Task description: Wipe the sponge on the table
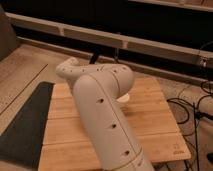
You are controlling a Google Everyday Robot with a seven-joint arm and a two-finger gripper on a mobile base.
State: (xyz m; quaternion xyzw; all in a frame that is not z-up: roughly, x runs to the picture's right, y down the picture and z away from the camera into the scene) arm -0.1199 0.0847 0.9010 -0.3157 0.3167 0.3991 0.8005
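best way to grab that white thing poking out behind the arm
Probably the white thing's exposed edge, from above on the side away from the arm, which covers the rest. Its shape is hidden, as is the end effector, behind that arm.

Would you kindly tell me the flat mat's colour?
Dark grey mat, camera view; gripper hidden behind white arm.
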